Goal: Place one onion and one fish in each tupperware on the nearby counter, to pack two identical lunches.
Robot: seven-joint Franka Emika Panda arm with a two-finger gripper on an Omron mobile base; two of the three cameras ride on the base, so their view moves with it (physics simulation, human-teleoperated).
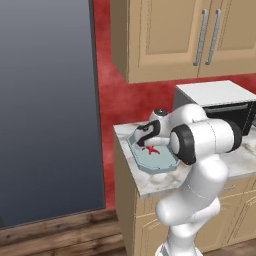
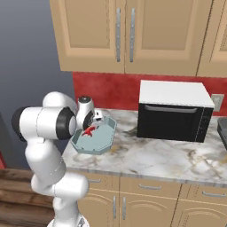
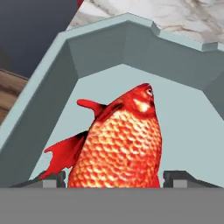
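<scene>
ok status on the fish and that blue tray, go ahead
Gripper low over pale blue-grey tray, fingertips either side of fish; grip unclear. Fish inside tray walls. Nothing else seen in tray.

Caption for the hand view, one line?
Red-orange scaly fish between the gripper fingertips, over the pale blue-grey octagonal tray on the marble counter.

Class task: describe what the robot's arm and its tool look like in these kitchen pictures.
The arm is made of glossy white, rounded segments with dark grey to black joint rings. Its tool ends in two small dark grey finger tips. No cables or markings are visible.
</scene>
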